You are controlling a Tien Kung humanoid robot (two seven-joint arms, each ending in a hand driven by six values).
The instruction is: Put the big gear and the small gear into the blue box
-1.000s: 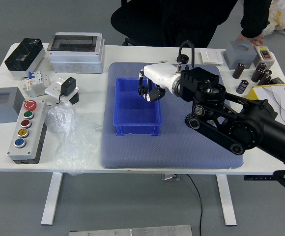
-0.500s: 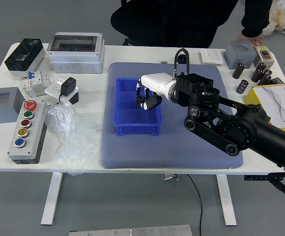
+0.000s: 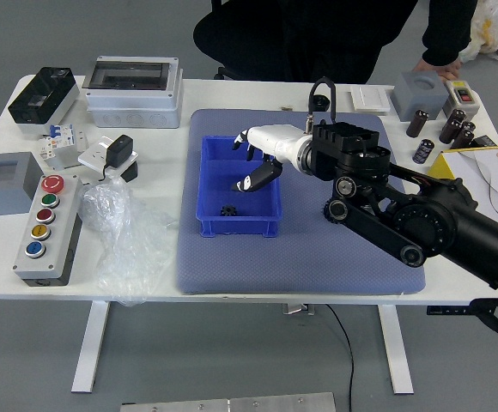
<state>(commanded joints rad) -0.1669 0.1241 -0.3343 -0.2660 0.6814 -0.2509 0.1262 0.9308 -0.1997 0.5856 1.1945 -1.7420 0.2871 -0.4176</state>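
One robot arm in view: the right one, from the right side, its one right hand (image 3: 285, 146) over the far right part of the blue box (image 3: 239, 225). Fingers (image 3: 260, 177) loosely spread, pointing down and in, pinching nothing that shows. One blue box, on the one blue-grey mat (image 3: 296, 270).

One black gear (image 3: 228, 210) lies inside the box, near its near wall, apart from the hand (looks like the small one, size hard to judge). One dark thing (image 3: 328, 211) on the mat right of the box, partly hidden by the arm; can't tell if it is the big gear.

One person in black at the far side, one hand (image 3: 439, 69) showing, at the table's far edge by a grey block.

Left side of table: one button box (image 3: 50, 262) with five buttons (two red, one each green, yellow, blue), one grey block (image 3: 7, 184), one black-and-white open box (image 3: 42, 96), one large grey case (image 3: 133, 101) with a dark window, one white piece with blue bits (image 3: 63, 148), one black-and-white part (image 3: 117, 153), one crumpled clear bag (image 3: 122, 249).

Right side: second grey block (image 3: 420, 94), one white square plate (image 3: 369, 99), one small box with buttons (image 3: 462, 95), at least four dark cylinders (image 3: 417, 123) (a few bunched up), and one paper sheet (image 3: 494, 182) on something yellow.
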